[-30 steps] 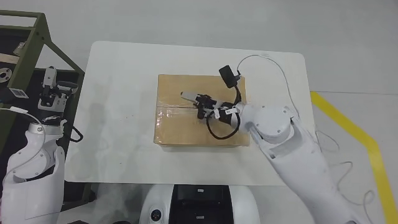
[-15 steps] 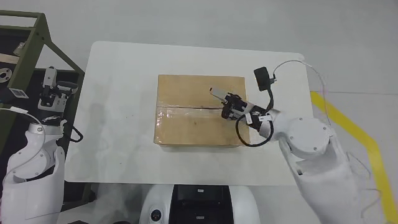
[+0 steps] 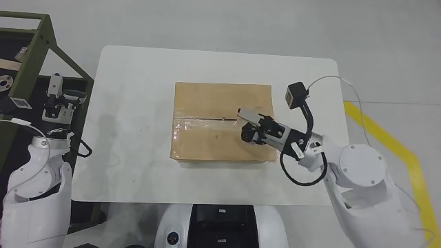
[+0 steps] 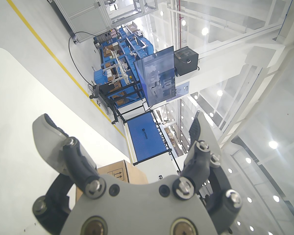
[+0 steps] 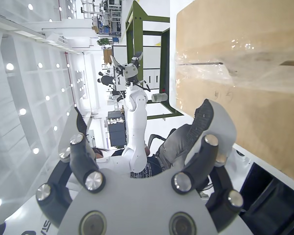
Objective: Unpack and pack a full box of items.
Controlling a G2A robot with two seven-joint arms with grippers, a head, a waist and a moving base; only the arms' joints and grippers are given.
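The cardboard box [image 3: 207,100] sits shut near the middle of the white tabletop [image 3: 138,76], with clear tape [image 5: 210,69] shining along the seam between its top flaps. The right gripper [image 3: 247,125] hovers over the box's right part, close to that seam, its fingers spread apart with nothing between them. The left gripper [image 4: 121,118] is held up off the tabletop's left edge, beside a green metal rack [image 3: 41,38] and well apart from the box, its fingers likewise spread wide and empty.
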